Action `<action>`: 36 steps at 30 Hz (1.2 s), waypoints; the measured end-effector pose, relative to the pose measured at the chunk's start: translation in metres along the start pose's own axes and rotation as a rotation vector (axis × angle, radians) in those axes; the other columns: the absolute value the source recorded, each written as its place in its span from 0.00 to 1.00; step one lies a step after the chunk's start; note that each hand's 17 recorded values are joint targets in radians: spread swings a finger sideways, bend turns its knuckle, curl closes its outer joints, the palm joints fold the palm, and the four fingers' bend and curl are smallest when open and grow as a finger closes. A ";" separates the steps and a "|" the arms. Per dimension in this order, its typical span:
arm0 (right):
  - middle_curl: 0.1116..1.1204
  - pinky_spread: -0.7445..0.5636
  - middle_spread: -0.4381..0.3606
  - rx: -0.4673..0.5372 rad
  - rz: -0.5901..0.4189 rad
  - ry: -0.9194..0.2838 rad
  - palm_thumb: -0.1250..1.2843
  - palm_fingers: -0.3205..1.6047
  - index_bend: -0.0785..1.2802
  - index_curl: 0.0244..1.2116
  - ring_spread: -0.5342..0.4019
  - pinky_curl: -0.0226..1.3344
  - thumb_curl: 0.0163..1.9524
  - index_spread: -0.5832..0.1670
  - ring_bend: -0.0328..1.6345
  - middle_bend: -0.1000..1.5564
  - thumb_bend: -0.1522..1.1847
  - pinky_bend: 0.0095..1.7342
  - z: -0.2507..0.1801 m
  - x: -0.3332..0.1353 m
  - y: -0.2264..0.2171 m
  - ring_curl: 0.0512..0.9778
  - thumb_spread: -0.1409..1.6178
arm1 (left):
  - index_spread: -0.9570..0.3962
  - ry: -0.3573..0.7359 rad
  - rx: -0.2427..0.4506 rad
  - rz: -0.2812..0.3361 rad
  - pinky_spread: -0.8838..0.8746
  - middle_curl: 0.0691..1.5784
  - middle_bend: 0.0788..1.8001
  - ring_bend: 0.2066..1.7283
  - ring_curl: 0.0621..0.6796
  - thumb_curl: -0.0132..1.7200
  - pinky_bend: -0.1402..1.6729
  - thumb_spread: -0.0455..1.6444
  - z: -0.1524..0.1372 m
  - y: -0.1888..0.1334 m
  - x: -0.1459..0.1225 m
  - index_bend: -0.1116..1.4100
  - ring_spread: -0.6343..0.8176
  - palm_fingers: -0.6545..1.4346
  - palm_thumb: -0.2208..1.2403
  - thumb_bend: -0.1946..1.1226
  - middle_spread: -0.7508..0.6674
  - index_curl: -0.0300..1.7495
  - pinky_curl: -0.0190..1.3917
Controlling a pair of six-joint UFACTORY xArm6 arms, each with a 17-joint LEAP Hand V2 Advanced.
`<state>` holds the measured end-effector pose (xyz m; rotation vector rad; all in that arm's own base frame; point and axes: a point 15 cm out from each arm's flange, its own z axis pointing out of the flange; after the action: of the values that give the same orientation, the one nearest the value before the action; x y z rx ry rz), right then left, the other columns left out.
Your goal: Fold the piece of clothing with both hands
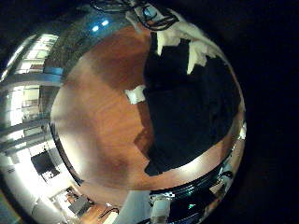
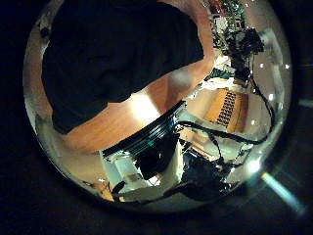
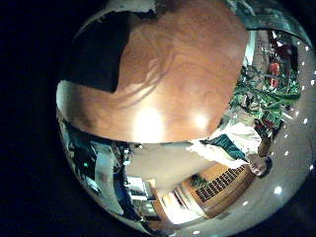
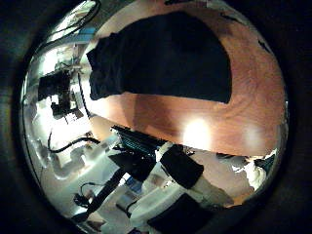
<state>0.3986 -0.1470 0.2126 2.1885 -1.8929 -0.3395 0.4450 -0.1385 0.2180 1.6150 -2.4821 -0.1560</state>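
Note:
A dark piece of clothing (image 1: 192, 107) lies spread flat on a wooden table (image 1: 98, 112). In the left little finger side palm view my left hand's fingers (image 1: 176, 39) reach out over the cloth's edge, relaxed and not curled round it. A small pale patch (image 1: 137, 93) sits at the cloth's edge beside the bare wood. The left thumb side palm view shows the cloth (image 2: 117, 59) close under the palm. My right hand is above the table, away from the cloth, which shows in the right thumb side palm view (image 4: 166, 54) and in the right little finger side palm view (image 3: 99, 54).
The table's edge (image 2: 147, 122) runs near the cloth in the left thumb side palm view. A broad stretch of bare wood (image 3: 183, 79) lies beside the cloth under the right hand. Room furniture (image 4: 58, 93) stands beyond the table.

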 end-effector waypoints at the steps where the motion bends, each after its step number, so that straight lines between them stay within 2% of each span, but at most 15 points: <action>1: 0.28 0.79 0.43 0.003 -0.005 0.003 0.45 0.19 0.18 0.32 0.57 0.28 0.17 0.26 0.36 0.24 0.09 0.30 0.007 -0.001 -0.003 0.28 0.75 | 0.70 0.003 -0.004 -0.001 0.70 0.23 0.06 0.37 0.33 0.16 0.33 0.70 0.003 0.003 0.001 0.19 0.62 0.34 0.20 0.13 0.71 0.31 0.30; 5: 0.27 0.79 0.43 -0.009 -0.030 0.013 0.44 0.19 0.18 0.30 0.60 0.27 0.17 0.27 0.34 0.22 0.10 0.29 0.029 -0.011 -0.017 0.26 0.73 | 0.71 0.011 -0.009 0.005 0.70 0.21 0.06 0.36 0.32 0.16 0.32 0.70 0.010 0.008 0.001 0.19 0.62 0.34 0.20 0.13 0.71 0.29 0.30; 11: 0.25 0.80 0.46 -0.006 -0.038 0.034 0.45 0.20 0.18 0.27 0.63 0.26 0.17 0.27 0.31 0.20 0.10 0.27 0.040 -0.024 -0.035 0.24 0.71 | 0.71 0.017 -0.009 -0.007 0.70 0.20 0.06 0.36 0.31 0.16 0.32 0.70 0.010 0.016 -0.009 0.19 0.62 0.35 0.20 0.13 0.70 0.27 0.29; 15: 0.25 0.81 0.47 -0.053 -0.028 0.070 0.45 0.20 0.18 0.26 0.64 0.25 0.17 0.28 0.30 0.19 0.10 0.26 0.055 -0.020 -0.036 0.24 0.70 | 0.71 0.021 -0.007 -0.005 0.71 0.19 0.06 0.35 0.30 0.16 0.32 0.70 0.009 0.018 -0.009 0.19 0.63 0.35 0.21 0.13 0.70 0.26 0.28; 21: 0.26 0.81 0.48 -0.095 -0.005 0.148 0.49 0.28 0.17 0.24 0.59 0.24 0.17 0.30 0.34 0.22 0.11 0.26 0.063 -0.013 -0.036 0.24 0.68 | 0.71 0.021 -0.015 -0.008 0.71 0.18 0.06 0.34 0.29 0.16 0.31 0.71 0.012 0.023 -0.014 0.19 0.63 0.36 0.21 0.14 0.70 0.25 0.28; 25: 0.28 0.70 0.40 -0.099 -0.001 0.178 0.57 0.40 0.18 0.23 0.46 0.23 0.19 0.33 0.41 0.26 0.11 0.28 0.063 -0.007 -0.036 0.27 0.67 | 0.71 0.024 -0.021 -0.009 0.71 0.17 0.06 0.34 0.28 0.16 0.31 0.71 0.015 0.024 -0.015 0.19 0.63 0.36 0.22 0.14 0.70 0.25 0.27; 28: 0.32 0.48 0.32 -0.072 -0.003 0.191 0.63 0.63 0.15 0.21 0.34 0.25 0.20 0.30 0.52 0.32 0.12 0.42 0.064 -0.004 -0.043 0.32 0.66 | 0.71 0.023 -0.037 -0.005 0.71 0.17 0.06 0.34 0.28 0.16 0.31 0.72 0.021 0.027 -0.016 0.19 0.63 0.36 0.22 0.14 0.70 0.24 0.27; 30: 0.38 0.37 0.27 -0.066 0.002 0.193 0.67 0.80 0.22 0.24 0.30 0.29 0.21 0.25 0.58 0.39 0.12 0.49 0.067 -0.003 -0.043 0.37 0.66 | 0.71 0.023 -0.053 -0.004 0.71 0.17 0.06 0.34 0.28 0.16 0.31 0.72 0.028 0.031 -0.016 0.19 0.63 0.36 0.23 0.14 0.70 0.24 0.27; 31: 0.41 0.34 0.26 -0.055 0.005 0.194 0.68 0.79 0.24 0.26 0.30 0.31 0.22 0.23 0.60 0.42 0.12 0.51 0.068 -0.002 -0.044 0.40 0.65 | 0.70 0.023 -0.059 -0.003 0.71 0.17 0.06 0.33 0.28 0.16 0.30 0.72 0.030 0.032 -0.016 0.20 0.63 0.37 0.23 0.14 0.70 0.24 0.27; 32: 0.44 0.33 0.26 -0.042 0.009 0.195 0.70 0.83 0.30 0.29 0.30 0.33 0.22 0.21 0.62 0.45 0.12 0.53 0.068 0.000 -0.045 0.43 0.65 | 0.70 0.023 -0.063 -0.003 0.71 0.17 0.06 0.33 0.28 0.16 0.30 0.72 0.031 0.033 -0.016 0.20 0.63 0.37 0.23 0.14 0.70 0.24 0.27; 36: 0.56 0.34 0.23 0.014 0.055 0.195 0.74 0.82 0.49 0.41 0.29 0.40 0.23 0.17 0.68 0.57 0.12 0.62 0.065 0.016 -0.043 0.51 0.66 | 0.70 0.029 -0.094 -0.001 0.71 0.17 0.06 0.33 0.27 0.16 0.30 0.73 0.044 0.043 -0.013 0.20 0.63 0.37 0.24 0.14 0.70 0.24 0.27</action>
<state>0.4205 -0.1584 0.1363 2.0893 -1.8496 -0.0987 0.4025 -0.1092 0.1820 1.5697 -2.4151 -0.2436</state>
